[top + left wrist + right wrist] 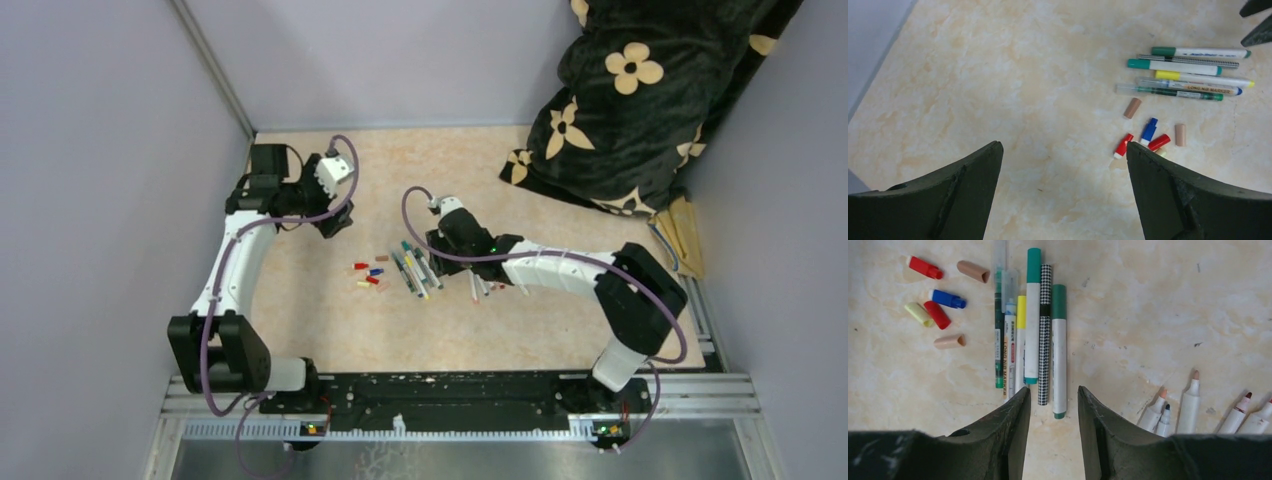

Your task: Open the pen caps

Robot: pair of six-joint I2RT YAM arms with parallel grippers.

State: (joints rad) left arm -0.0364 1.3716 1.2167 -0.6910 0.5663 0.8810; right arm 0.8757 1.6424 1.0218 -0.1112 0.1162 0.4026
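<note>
Several capped pens (pixel 1038 325) lie side by side in a row on the table; they also show in the top view (pixel 415 270) and the left wrist view (pixel 1188 72). Several loose pen caps (pixel 948 299), red, blue, yellow and tan, lie left of the row (pixel 370 275) (pixel 1148 131). Several uncapped pens (pixel 1190 402) lie to the right (pixel 480 288). My right gripper (pixel 1054 390) is open and empty, jaws a small gap apart, above the near ends of the capped pens (pixel 437 255). My left gripper (pixel 1063 145) is wide open and empty, over bare table left of the caps (pixel 335 222).
A black blanket with cream flowers (pixel 640 100) is heaped at the back right. Grey walls (pixel 100 200) close the table on the left, back and right. The right gripper's fingers (pixel 1258 30) show at the top right of the left wrist view.
</note>
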